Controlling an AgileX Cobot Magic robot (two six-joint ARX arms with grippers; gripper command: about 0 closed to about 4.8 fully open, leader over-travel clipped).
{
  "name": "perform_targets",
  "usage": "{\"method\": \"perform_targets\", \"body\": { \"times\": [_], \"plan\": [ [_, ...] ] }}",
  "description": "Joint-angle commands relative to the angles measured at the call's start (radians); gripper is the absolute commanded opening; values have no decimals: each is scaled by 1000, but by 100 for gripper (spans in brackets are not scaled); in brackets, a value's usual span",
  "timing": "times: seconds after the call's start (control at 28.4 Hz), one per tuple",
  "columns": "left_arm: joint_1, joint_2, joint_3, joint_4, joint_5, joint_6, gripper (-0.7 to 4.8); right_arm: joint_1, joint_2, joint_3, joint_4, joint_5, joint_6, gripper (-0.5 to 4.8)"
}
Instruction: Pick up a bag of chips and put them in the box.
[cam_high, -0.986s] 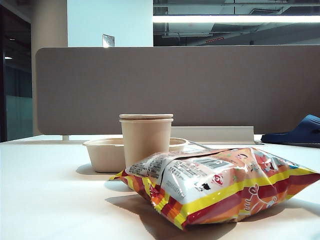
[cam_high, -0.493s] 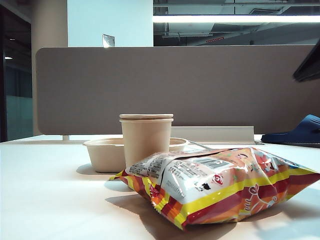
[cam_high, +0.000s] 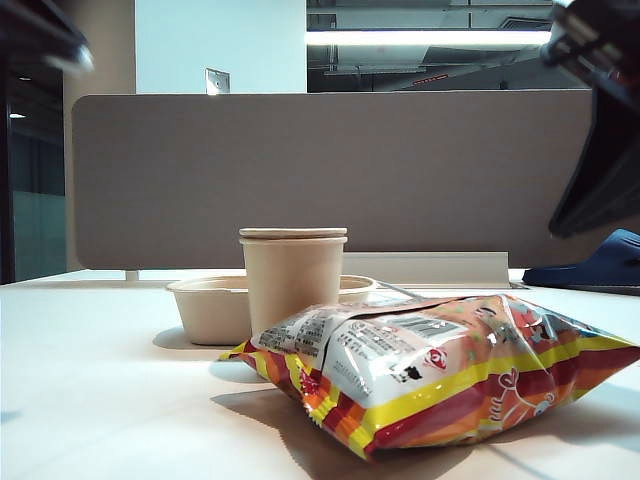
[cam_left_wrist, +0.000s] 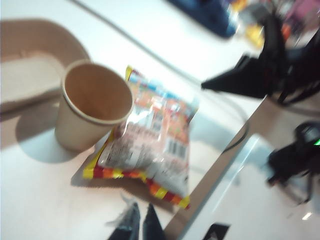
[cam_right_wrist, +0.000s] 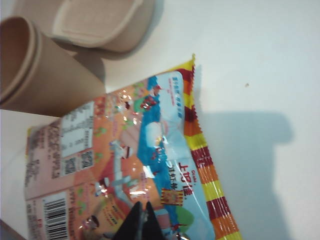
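From the outside camera, a puffy, shiny bag of chips (cam_high: 440, 370) with red, orange and yellow stripes lies flat on the white counter (cam_high: 100, 400), near the front. Just behind it stands a tall beige paper cup (cam_high: 291, 280) with another inside it. Behind the cup sits the box (cam_high: 210, 308), a low, wide beige pulp food tray. A dark blurry arm part shows high at each top corner.

In the left wrist camera, the left pincer (cam_left_wrist: 139, 222) is pinched shut and holds nothing. It hangs above the counter (cam_left_wrist: 40, 200), well away from the bag (cam_left_wrist: 150, 145). The cup (cam_left_wrist: 92, 107) touches the bag.

In the right wrist camera, the right pincer (cam_right_wrist: 141, 220) is pinched shut and empty, right over the bag (cam_right_wrist: 135, 165). The cup (cam_right_wrist: 45, 75) and box (cam_right_wrist: 100, 22) lie beyond.
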Motion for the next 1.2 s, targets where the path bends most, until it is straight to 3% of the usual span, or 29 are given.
{"method": "perform_targets", "body": {
  "times": [0.04, 0.18, 0.32, 0.46, 0.56, 0.67, 0.77, 0.99, 1.09, 1.2],
  "plan": [
    [-140, 65, 5, 61, -156, 35, 21, 1, 28, 6, 8, 5, 2, -5],
    [-304, 183, 5, 158, -266, 29, 22, -4, 40, 6, 9, 27, 8, 2],
    [-360, 286, 4, 202, -293, -28, 25, -5, 45, 6, 7, 23, 8, 82],
    [-364, 340, 3, 215, -336, -65, 27, -5, 64, 6, 6, 14, 8, 106],
    [-364, 357, 2, 219, -343, -68, 32, -10, 76, 6, 0, 4, 8, 174],
    [-364, 357, -4, 238, -341, -74, 85, -27, 97, 6, 2, -43, 2, 245],
    [-364, 357, -20, 276, -333, -100, 94, -58, 116, 6, 6, -69, -10, 312],
    [-364, 357, -80, 336, -267, -132, 94, -144, 168, 6, 41, -214, -45, 409],
    [-364, 357, -115, 375, -227, -148, 94, -185, 200, 6, 69, -315, -53, 418],
    [-364, 357, -150, 437, -195, -167, 94, -212, 235, 6, 90, -366, -65, 462]
  ]
}}
